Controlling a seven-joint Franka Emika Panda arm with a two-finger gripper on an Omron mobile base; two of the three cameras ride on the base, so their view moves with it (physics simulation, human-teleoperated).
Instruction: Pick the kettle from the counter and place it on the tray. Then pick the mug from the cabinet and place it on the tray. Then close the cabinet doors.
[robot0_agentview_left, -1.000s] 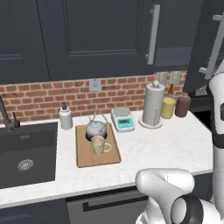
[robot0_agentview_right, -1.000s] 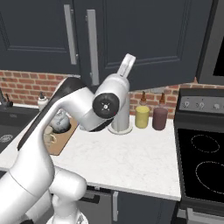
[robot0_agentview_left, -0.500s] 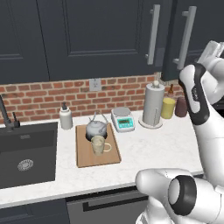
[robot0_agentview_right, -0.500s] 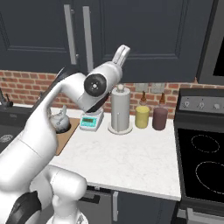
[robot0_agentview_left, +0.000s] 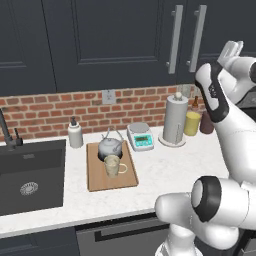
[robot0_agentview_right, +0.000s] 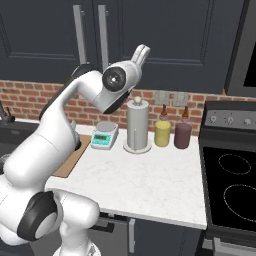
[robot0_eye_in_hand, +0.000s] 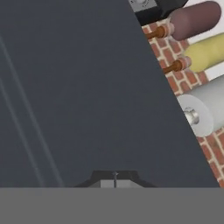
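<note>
- We found the claw (robot0_agentview_right: 141, 52) closed on nothing, raised in front of the cabinet doors (robot0_agentview_left: 185, 37), which appeared shut.
- We judged the doors rigid, hinged panels, best moved by the long bar handle (robot0_agentview_left: 198, 38) or by a flat push on the face.
- We saw the kettle (robot0_agentview_left: 110, 147) and the mug (robot0_agentview_left: 112, 165) both standing on the tray (robot0_agentview_left: 98, 180), touching or nearly so, on the bench (robot0_agentview_left: 160, 170).
- We judged the kettle hard, smooth and slippery, best lifted by its wire handle; the mug light and breakable, best taken at its rim or side handle.
- We noted a scale (robot0_agentview_left: 140, 136), a paper towel roll (robot0_agentview_left: 175, 119) and two canisters (robot0_agentview_right: 172, 133) near the wall.
- We could read no brand, label or writing anywhere.
</note>
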